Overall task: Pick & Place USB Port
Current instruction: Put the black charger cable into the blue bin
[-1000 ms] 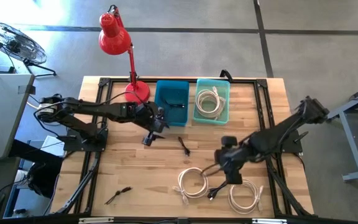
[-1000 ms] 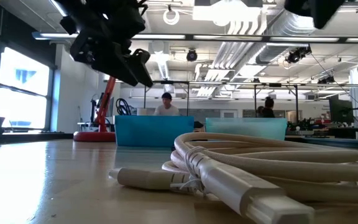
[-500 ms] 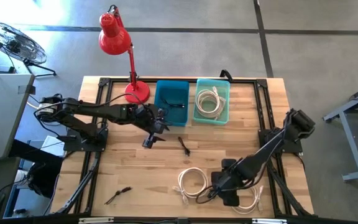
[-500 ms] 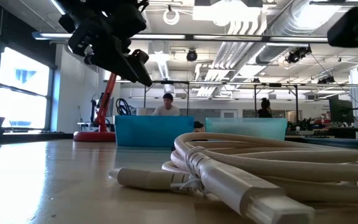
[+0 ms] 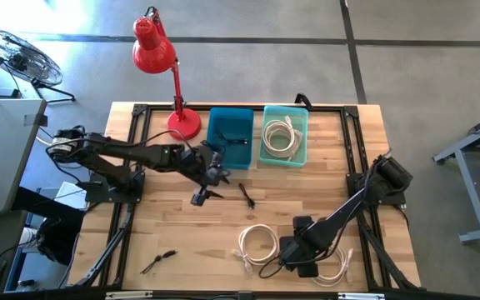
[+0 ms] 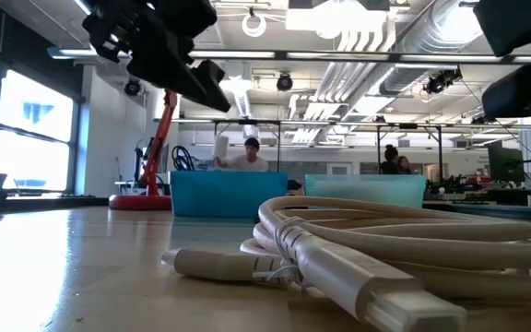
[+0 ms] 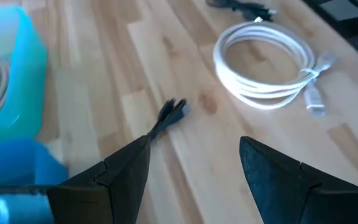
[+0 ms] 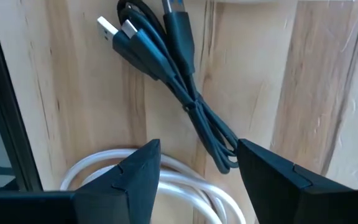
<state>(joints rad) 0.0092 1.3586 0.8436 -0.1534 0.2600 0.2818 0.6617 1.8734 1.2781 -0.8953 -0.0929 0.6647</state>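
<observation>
Fingers of right gripper (image 8: pixel 194 165) spread over black USB cable (image 8: pixel 185 93), ungrasped; left gripper (image 7: pixel 194 165) likewise spread, empty; bins (image 5: pixel 230 137) partly filled.

Two black jointed arms on black bases, cables at left base. Left gripper (image 7: pixel 194 171) and right gripper (image 8: pixel 197 171): dark, matte, angular wedge fingers.
</observation>
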